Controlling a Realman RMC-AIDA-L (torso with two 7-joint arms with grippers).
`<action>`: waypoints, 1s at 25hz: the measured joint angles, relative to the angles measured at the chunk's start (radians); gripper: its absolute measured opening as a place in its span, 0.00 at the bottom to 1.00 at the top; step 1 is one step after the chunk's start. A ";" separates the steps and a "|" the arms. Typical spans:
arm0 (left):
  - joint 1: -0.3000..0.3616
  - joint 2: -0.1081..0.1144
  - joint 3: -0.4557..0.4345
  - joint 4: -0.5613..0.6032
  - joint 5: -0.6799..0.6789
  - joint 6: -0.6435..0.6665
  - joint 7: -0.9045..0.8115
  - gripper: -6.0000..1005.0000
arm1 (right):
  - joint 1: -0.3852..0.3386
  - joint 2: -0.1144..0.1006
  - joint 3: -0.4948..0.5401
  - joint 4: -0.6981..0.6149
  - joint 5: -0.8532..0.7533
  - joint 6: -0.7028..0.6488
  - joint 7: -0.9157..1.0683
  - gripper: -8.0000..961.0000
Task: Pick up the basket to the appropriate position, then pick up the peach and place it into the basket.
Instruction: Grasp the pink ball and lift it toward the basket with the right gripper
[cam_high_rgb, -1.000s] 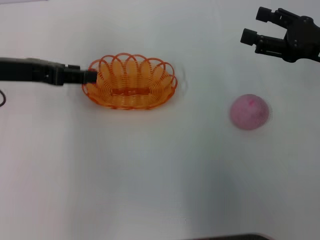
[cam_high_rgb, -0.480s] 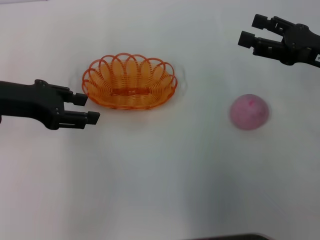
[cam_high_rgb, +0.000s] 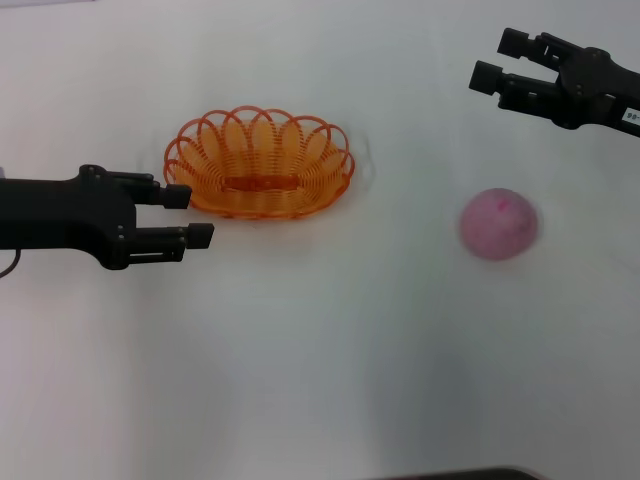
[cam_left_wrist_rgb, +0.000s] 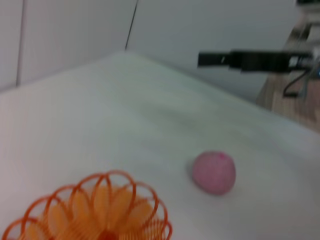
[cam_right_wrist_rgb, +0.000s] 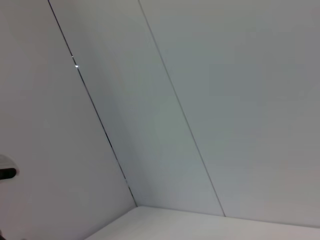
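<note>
- Head view: basket sits upright on the white table, upper left of centre, empty.
- Peach lies on the table at right of centre, well apart from the basket.
- Left gripper, fingers spread and empty, is just beside the basket's lower-left rim.
- Right gripper, fingers spread and empty, is at upper right, above the peach.

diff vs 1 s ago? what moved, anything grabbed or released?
The left gripper moved from the basket's left rim back toward the robot and now hovers open beside the basket's near-left edge. The right gripper, open, drifted slightly left and nearer, empty, beyond the peach. Basket and peach stayed put on the table.
</note>
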 joint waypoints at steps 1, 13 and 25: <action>0.003 0.000 -0.015 -0.015 -0.011 0.004 0.027 0.60 | 0.002 0.000 -0.001 0.000 0.000 0.003 0.000 0.98; 0.056 0.000 -0.190 -0.255 -0.039 0.004 0.306 0.71 | 0.005 0.003 -0.001 0.000 0.000 0.011 -0.005 0.98; 0.075 0.000 -0.239 -0.312 -0.041 0.004 0.373 0.87 | 0.021 0.003 -0.002 0.000 -0.001 0.021 -0.003 0.98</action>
